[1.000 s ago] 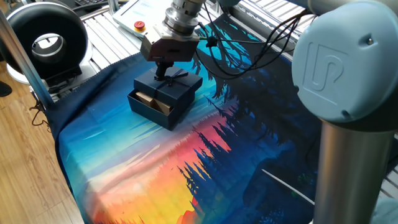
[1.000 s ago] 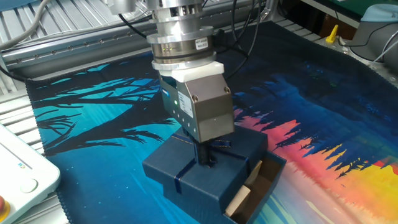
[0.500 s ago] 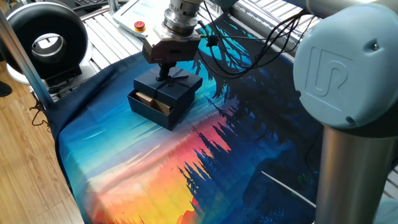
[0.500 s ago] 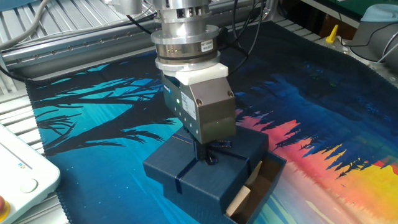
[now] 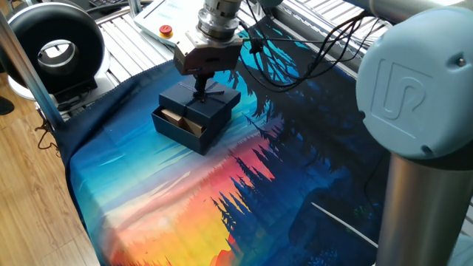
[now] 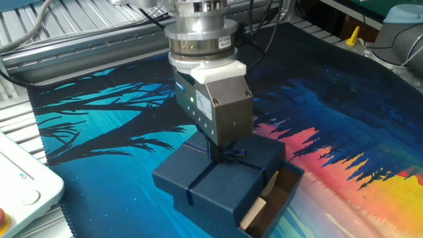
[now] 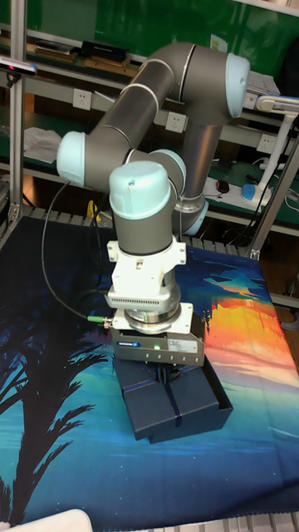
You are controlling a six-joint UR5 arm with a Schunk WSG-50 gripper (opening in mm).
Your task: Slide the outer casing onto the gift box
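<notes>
Light: bright, even, overhead | shadows: soft, under gripper point(image 6: 221, 151) on outer casing point(image 6: 218, 182) | glare: sheen on cloth point(image 5: 148, 192) | focus: near arm point(image 5: 414, 81) blurred, bkgd dim in tall view

The desk point(image 5: 122, 55) has a ribbed aluminium top, and a printed cloth point(image 5: 177, 207) covers most of it: black pine silhouettes over a sky that runs from teal and deep blue to orange and yellow. The cloth hangs over the desk's left edge above a light wooden plank floor point(image 5: 29, 214). At the desk's far left corner a round black ring light point(image 5: 55, 48) stands beside a grey metal post point(image 5: 26, 63). A white pendant with a red button point(image 5: 166, 31) lies on the bare metal. In the tall fixed view, a green wall point(image 7: 124, 21) rises behind cluttered shelves point(image 7: 75, 58), with white wall sockets point(image 7: 81, 100) below.
</notes>
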